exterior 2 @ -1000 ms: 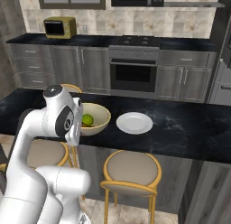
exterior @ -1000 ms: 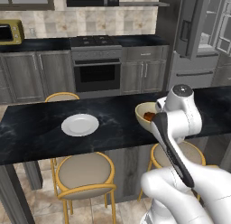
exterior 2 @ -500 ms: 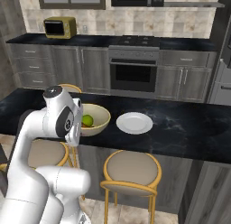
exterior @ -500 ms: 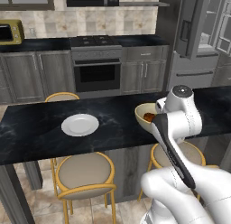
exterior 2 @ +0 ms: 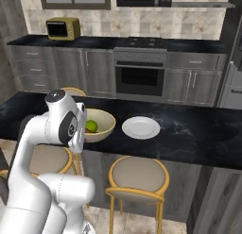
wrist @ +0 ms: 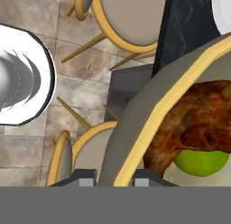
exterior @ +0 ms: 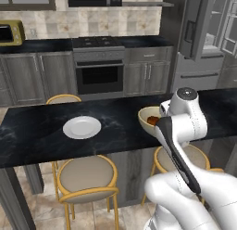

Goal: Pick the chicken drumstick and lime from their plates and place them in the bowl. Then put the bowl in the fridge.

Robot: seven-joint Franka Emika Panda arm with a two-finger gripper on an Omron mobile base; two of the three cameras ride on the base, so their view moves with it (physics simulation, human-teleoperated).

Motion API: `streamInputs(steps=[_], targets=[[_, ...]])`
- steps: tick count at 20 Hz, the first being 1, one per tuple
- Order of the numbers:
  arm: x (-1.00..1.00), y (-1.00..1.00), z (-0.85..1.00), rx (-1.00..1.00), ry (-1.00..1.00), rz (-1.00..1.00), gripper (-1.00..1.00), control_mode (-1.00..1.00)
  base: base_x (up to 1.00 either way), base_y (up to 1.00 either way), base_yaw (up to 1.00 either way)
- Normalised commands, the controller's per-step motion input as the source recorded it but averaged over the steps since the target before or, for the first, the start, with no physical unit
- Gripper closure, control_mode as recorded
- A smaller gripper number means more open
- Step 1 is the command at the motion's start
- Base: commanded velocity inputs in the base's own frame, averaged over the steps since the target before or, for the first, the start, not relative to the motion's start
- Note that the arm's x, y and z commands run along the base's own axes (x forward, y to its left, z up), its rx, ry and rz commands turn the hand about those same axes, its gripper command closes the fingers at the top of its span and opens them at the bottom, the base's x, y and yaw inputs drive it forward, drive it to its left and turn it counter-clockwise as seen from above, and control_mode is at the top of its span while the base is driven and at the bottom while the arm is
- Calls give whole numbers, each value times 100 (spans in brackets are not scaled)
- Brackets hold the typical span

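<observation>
Bowl point(wrist: 135, 128), holding drumstick point(wrist: 194, 123) and lime point(wrist: 200, 162), hangs above the island worktop's front edge; gripper point(wrist: 110, 175) fingers apparently clamp its rim. Next: carry it level to the fridge point(exterior: 203, 34).

- The bowl point(exterior 2: 101, 127), deep and tan with a pale inside, is held upright above the near edge of the black bench point(exterior 2: 189, 134).
- The chicken drumstick point(wrist: 198, 126), reddish-brown, lies inside the bowl.
- The lime point(exterior 2: 91, 127), yellow-green, sits in the bowl, partly under the drumstick.
- One white plate point(exterior 2: 141, 127) lies flat beside the bowl.
- The grey fridge point(exterior: 203, 43) stands behind, door open.
</observation>
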Motion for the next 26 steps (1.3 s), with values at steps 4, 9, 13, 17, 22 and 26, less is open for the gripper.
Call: streamInputs(steps=[4, 9, 13, 17, 22, 26], targets=[[0, 0, 0, 0, 0, 0, 100, 100, -44, -17, -20], [0, 0, 0, 0, 0, 0, 100, 100, -3, 1, -89], [0, 0, 0, 0, 0, 0, 100, 100, 0, 1, -100], [0, 0, 0, 0, 0, 0, 100, 100, 0, -1, -98], [0, 0, 0, 0, 0, 0, 100, 100, 13, -2, -82], [0, 0, 0, 0, 0, 0, 100, 100, 68, -1, -28]])
